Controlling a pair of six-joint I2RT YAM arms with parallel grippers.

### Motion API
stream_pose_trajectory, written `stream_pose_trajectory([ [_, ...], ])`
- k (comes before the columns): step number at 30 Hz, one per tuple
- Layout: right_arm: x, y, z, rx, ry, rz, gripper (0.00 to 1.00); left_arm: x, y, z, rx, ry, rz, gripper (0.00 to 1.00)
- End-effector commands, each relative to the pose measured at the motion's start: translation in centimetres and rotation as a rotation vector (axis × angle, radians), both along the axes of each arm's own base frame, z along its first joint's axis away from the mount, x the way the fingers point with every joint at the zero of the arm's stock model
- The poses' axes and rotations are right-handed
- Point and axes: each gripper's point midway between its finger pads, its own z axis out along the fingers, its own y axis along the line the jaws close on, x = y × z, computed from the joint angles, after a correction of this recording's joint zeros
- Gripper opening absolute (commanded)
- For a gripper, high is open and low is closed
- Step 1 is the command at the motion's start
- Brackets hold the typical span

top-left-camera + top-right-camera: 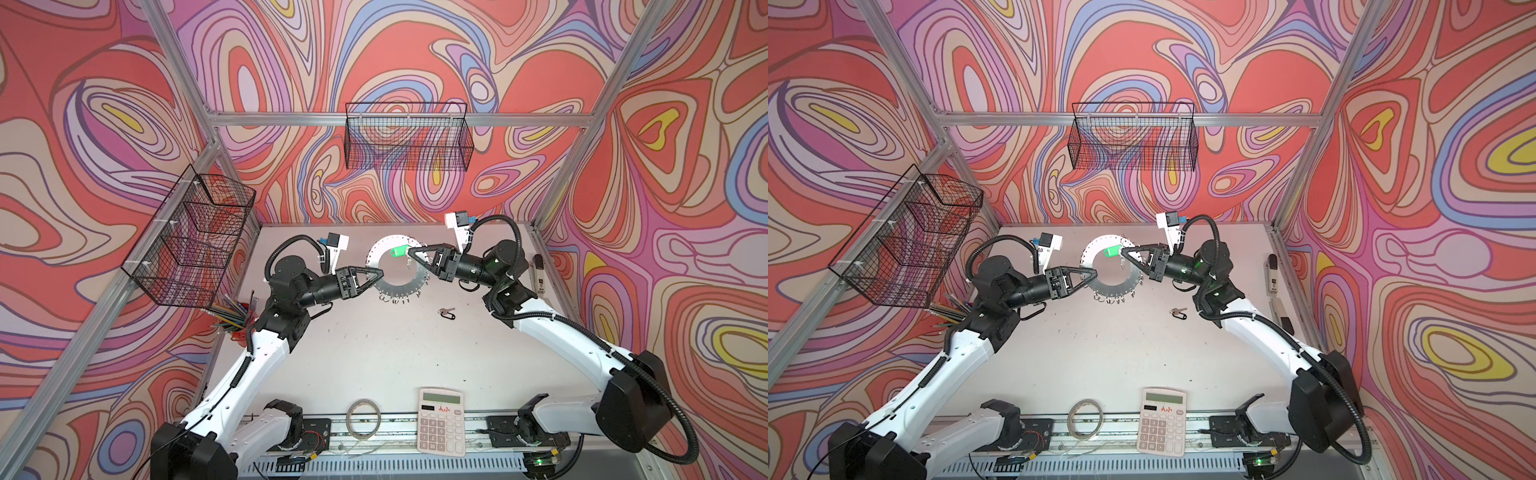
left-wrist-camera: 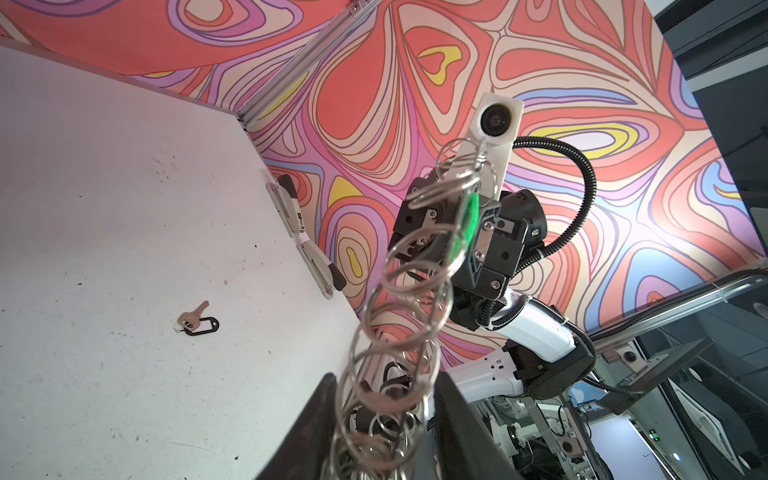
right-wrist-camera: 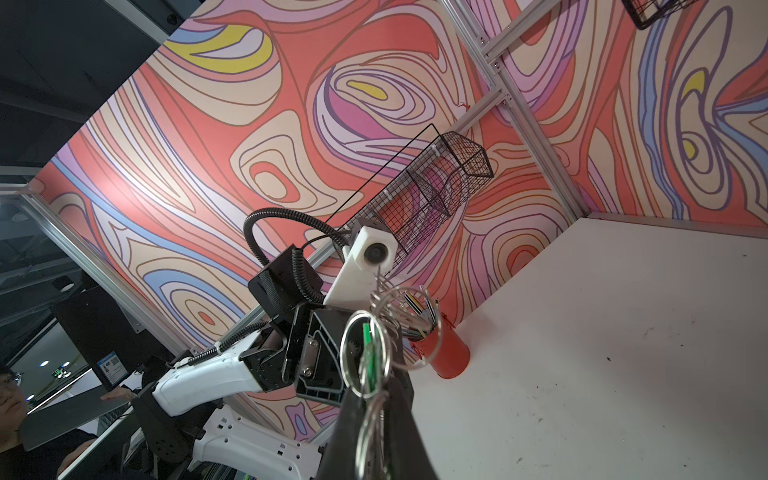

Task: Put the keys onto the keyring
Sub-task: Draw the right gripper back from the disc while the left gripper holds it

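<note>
- The keyring (image 1: pixel 397 284) is toward the back of the worktop (image 1: pixel 374 357), between the two arms. It looks tilted, with wire loops dangling along its near edge.
- The right gripper (image 1: pixel 410 252) is pinched tight at the keyring's right rim, clamped at the end of the green tag (image 1: pixel 400 251). The green tag pokes out over the big hole.
- The left gripper (image 1: pixel 381 274) is at the left rim. In its wrist view the fingers (image 2: pixel 305 428) stand either side of the loops with a gap between them. I can't tell whether they actually pinch the disc.
- The key with the black tag (image 1: pixel 446 312) lies flat on the worktop, near the keyring's front right and apart from both grippers.
- A calculator (image 1: pixel 440 422) and a tape roll (image 1: pixel 364 417) lie at the front edge.
</note>
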Motion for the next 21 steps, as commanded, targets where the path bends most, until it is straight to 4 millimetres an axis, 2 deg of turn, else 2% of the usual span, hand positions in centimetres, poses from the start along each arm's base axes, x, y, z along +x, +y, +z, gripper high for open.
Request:
stream_pose_trajectory([
  [1, -0.4, 0.1, 0.2, 0.033, -0.009, 0.025, 0.0, -0.6, -0.3, 2.0, -0.032, -0.058, -0.031, 0.17],
  [3, -0.3, 0.2, -0.1, 0.03, -0.005, 0.028, 0.0, -0.5, -0.4, 2.0, -0.031, -0.055, -0.033, 0.07],
  [5, -0.2, 0.3, -0.3, 0.026, -0.001, 0.03, 0.0, -0.6, -0.3, 2.1, -0.035, -0.054, -0.033, 0.01],
  [10, 0.3, 0.3, -1.1, 0.011, 0.011, 0.024, 0.0, -0.7, -0.4, 2.8, -0.051, -0.069, -0.042, 0.0],
  [14, 1.1, -0.5, -1.5, -0.004, 0.02, -0.006, 0.0, -0.5, -0.4, 2.7, -0.047, -0.068, -0.04, 0.0],
  [15, 1.3, -0.8, -1.5, -0.009, 0.02, -0.015, 0.04, -0.4, -0.4, 2.7, -0.045, -0.068, -0.037, 0.0],
  [17, 1.7, -1.5, -1.6, -0.021, 0.02, -0.041, 0.24, -0.2, -0.4, 2.3, -0.036, -0.063, -0.024, 0.0],
  [19, 2.1, -2.3, -1.7, -0.041, 0.017, -0.071, 0.4, 0.1, -0.3, 2.1, -0.024, -0.062, -0.01, 0.0],
  [21, 2.3, -3.3, -1.8, -0.063, 0.012, -0.098, 0.48, 0.4, -0.2, 1.8, -0.011, -0.06, 0.007, 0.0],
])
